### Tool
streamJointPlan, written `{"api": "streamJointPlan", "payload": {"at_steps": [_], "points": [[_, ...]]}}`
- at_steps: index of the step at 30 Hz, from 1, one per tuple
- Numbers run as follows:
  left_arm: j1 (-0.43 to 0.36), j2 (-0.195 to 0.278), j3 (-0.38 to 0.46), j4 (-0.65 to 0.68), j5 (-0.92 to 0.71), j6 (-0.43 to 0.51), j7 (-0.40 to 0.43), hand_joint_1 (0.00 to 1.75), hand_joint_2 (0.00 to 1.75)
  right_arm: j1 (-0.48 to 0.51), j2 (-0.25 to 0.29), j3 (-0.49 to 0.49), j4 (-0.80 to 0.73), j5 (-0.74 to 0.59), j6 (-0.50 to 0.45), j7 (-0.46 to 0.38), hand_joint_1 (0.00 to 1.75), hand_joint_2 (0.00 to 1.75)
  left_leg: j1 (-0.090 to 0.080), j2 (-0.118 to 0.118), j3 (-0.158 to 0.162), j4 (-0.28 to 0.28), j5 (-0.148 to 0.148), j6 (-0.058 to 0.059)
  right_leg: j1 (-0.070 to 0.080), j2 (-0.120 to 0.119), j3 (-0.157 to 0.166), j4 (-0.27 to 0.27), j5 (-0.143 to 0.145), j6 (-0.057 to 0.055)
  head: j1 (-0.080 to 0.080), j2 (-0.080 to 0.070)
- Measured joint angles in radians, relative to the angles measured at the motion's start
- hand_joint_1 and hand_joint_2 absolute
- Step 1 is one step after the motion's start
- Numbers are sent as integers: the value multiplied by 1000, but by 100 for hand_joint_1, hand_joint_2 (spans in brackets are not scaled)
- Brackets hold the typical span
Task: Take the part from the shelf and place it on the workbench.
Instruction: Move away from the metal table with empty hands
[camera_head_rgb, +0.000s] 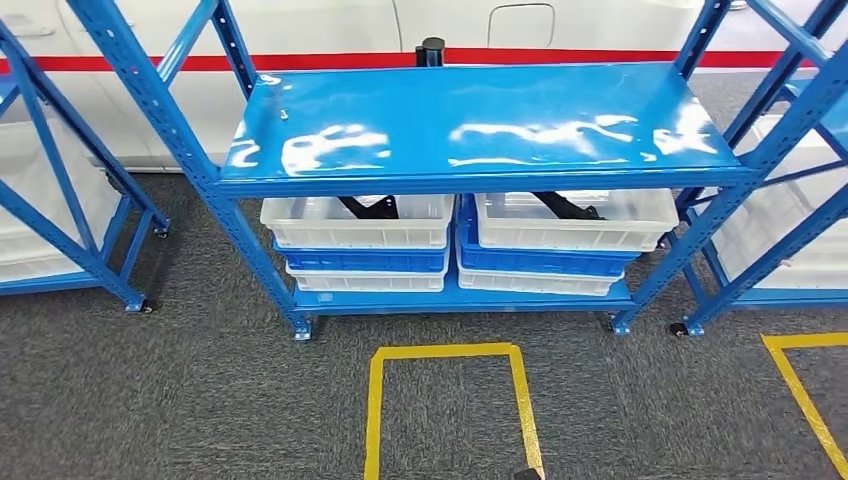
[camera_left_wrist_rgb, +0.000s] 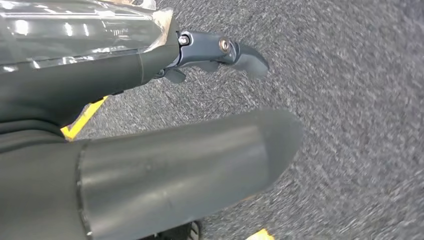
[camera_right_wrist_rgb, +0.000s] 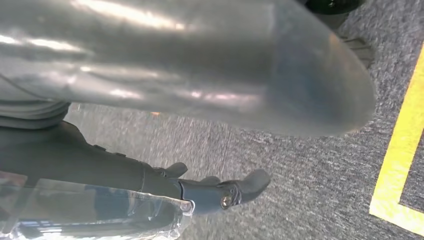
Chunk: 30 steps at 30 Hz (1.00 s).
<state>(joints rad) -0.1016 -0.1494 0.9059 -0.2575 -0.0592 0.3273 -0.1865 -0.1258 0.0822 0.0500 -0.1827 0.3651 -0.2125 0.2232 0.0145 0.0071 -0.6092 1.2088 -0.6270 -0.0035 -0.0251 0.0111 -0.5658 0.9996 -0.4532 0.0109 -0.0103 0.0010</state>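
While both arms hang over grey carpet (camera_head_rgb: 200, 400), we see the left hand (camera_left_wrist_rgb: 220, 55) and right hand (camera_right_wrist_rgb: 220, 192) with fingers extended, holding nothing. Black parts (camera_head_rgb: 368, 207) lie in white bins (camera_head_rgb: 355, 232) on the lower level of the blue shelf (camera_head_rgb: 470, 120), beyond yellow floor tape (camera_head_rgb: 447, 351).

Grey carpet floor (camera_head_rgb: 200, 400) with yellow tape lines (camera_head_rgb: 450, 352), white wall (camera_head_rgb: 330, 25) behind.
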Motion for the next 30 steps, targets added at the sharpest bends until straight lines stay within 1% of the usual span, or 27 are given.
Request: {"api": "streamJointPlan", "payload": {"at_steps": [1, 2, 3, 4, 6, 7, 8, 10, 11, 12, 13, 14, 15, 16, 17, 18, 19, 20, 21, 22, 23, 24, 25, 26, 27, 28, 30], "points": [[1, 0, 0, 0, 0, 0, 0, 0, 0, 1, 0, 0, 0, 0, 0, 0, 0, 0, 0, -6, -29, 56, -18, 0, 1, 13, -1, 0, 1, -1, 0, 0], [2, 0, 1, 0, -1, -1, 0, 0, 0, 2, 0, 0, 0, 0, 0, 0, 0, 0, 0, -7, -43, 80, -17, 0, 2, 25, -1, 1, 1, -1, 0, 0], [3, 0, 1, 0, -2, -2, 0, 0, 0, 4, 0, 0, 0, 0, 0, 0, 0, 0, 0, -9, -37, 61, 7, 2, 3, 39, -1, 2, 1, -1, 0, 0], [3, 1, 1, 0, -3, -4, -1, 0, 0, 5, 0, 0, 0, -1, 0, 0, 0, 0, 2, -16, -14, 8, 45, 4, 3, 53, -1, 4, 1, -1, 0, 0], [3, 2, 0, 0, -8, -9, -1, 0, 0, 5, 1, 0, 0, -2, 0, -3, 0, 0, 6, -58, 47, -128, 109, 8, 6, 78, -3, 10, 1, 2, 0, 0], [3, 3, 0, 0, -10, -11, -1, 0, 0, 4, 1, 0, 0, -2, -1, -4, 0, 0, 8, -76, 66, -170, 123, 10, 8, 88, -6, 12, 2, 6, 0, 0], [2, 4, 0, 0, -11, -12, -1, 0, 0, 5, 2, 0, 0, -3, -2, -6, 0, 0, 7, -87, 74, -190, 124, 13, 9, 98, -10, 12, 4, 12, 1, 0], [0, 3, 0, 0, -15, -12, -1, 0, 0, 8, 1, 0, 0, -3, -3, -7, 0, 0, 1, -70, 76, -196, 128, 24, 8, 117, -19, 7, 11, 29, 1, 0], [-1, 3, 0, 0, -17, -12, -1, 0, 0, 11, 1, 0, 0, -2, -3, -8, 0, 0, 0, -58, 77, -201, 133, 32, 7, 109, -26, 10, 11, 36, 1, 0], [-1, 3, 0, 0, -19, -11, -1, 0, 0, 12, 1, 0, 0, -2, -3, -8, 0, 0, 1, -45, 78, -207, 138, 40, 8, 86, -37, 26, 2, 38, 3, 0], [-1, 3, 0, 0, -20, -11, -1, 0, 0, 12, 1, 0, 0, -1, -4, -8, 0, 0, 2, -30, 79, -212, 142, 47, 10, 57, -58, 63, -19, 36, 4, 0], [0, 4, 0, 0, -20, -11, -1, 0, 0, 10, 1, 0, 0, 0, -4, -8, 0, 0, 1, -15, 78, -213, 143, 50, 10, 26, -85, 121, -49, 33, 6, 0], [1, 5, 1, 0, -21, -11, -1, 0, 0, 9, 1, 0, 0, 1, -4, -8, 0, 0, 0, 0, 76, -213, 143, 52, 11, 10, -118, 192, -82, 30, 7, 0], [2, 5, 1, 0, -21, -11, -1, 0, 0, 8, 1, 0, 0, 3, -4, -8, 0, 0, -1, 15, 75, -213, 143, 52, 10, 4, -147, 255, -106, 31, 7, 0], [2, 5, 2, 0, -20, -10, -1, 0, 0, 9, 1, 0, 0, 6, -4, -8, 0, 0, -2, 30, 74, -213, 143, 52, 9, 1, -160, 290, -117, 36, 7, 0], [2, 4, 3, 0, -20, -10, -1, 0, 0, 11, 0, 0, 0, 9, -3, -8, 0, 0, -1, 43, 74, -213, 142, 52, 8, -2, -153, 286, -112, 43, 7, 0], [2, 3, 4, 0, -20, -10, -1, 0, 0, 12, 0, 0, 0, 12, -3, -8, 0, 0, -1, 55, 75, -212, 141, 51, 7, -9, -125, 240, -94, 51, 7, 0], [1, 2, 6, 0, -19, -10, -1, 0, 0, 11, -1, 0, 0, 16, -3, -8, 0, 0, -1, 67, 77, -212, 140, 48, 6, -27, -81, 164, -69, 58, 7, 0], [1, 1, 8, 0, -19, -10, -1, 0, 0, 9, -2, 0, 0, 19, -2, -7, 0, 0, -4, 77, 79, -211, 137, 44, 8, -51, -39, 92, -45, 61, 7, 0], [1, 0, 10, 0, -18, -10, -1, 0, 0, 7, -2, 0, 0, 21, -1, -6, 0, 0, -7, 87, 82, -211, 134, 38, 10, -68, -9, 39, -28, 57, 7, 0], [0, 0, 13, 0, -18, -9, -2, 0, 0, 5, -2, 0, -1, 23, -1, -5, 0, 0, -10, 96, 86, -210, 131, 33, 13, -80, 7, 10, -18, 51, 6, 0], [-1, 0, 15, 0, -18, -9, -2, 0, 0, 4, -1, 0, -1, 25, 0, -4, 0, 0, -13, 105, 89, -210, 129, 28, 16, -78, 7, 6, -14, 44, 6, 0], [-2, -1, 17, 0, -16, -8, -3, 0, 0, 5, -2, 0, -1, 27, 0, -3, 0, 0, -12, 114, 92, -211, 128, 24, 15, -66, 5, 6, -12, 36, 5, 0], [-4, -1, 19, 0, -13, -9, -5, 0, 0, 5, -2, 0, -1, 29, 0, -1, 0, 0, -9, 114, 94, -209, 123, 18, 10, -55, 4, 5, -11, 29, 5, 0], [-7, -1, 21, -1, -9, -9, -7, 0, 0, 5, -2, 0, -1, 33, 1, 1, 0, 0, -6, 99, 91, -195, 110, 13, 5, -44, 4, 3, -8, 21, 5, 0], [-9, 0, 24, -1, -5, -8, -6, 0, 0, 4, -2, 0, -1, 37, 2, 3, 0, 0, -3, 74, 79, -163, 86, 8, 0, -33, 5, 1, -6, 12, 4, 0], [-15, 3, 28, -1, -1, -6, 1, 0, 0, -1, -1, 0, -1, 44, 4, 8, 0, 0, 0, 14, 24, -39, 16, 2, -2, -11, 3, 1, -2, 1, 2, 0]]}}
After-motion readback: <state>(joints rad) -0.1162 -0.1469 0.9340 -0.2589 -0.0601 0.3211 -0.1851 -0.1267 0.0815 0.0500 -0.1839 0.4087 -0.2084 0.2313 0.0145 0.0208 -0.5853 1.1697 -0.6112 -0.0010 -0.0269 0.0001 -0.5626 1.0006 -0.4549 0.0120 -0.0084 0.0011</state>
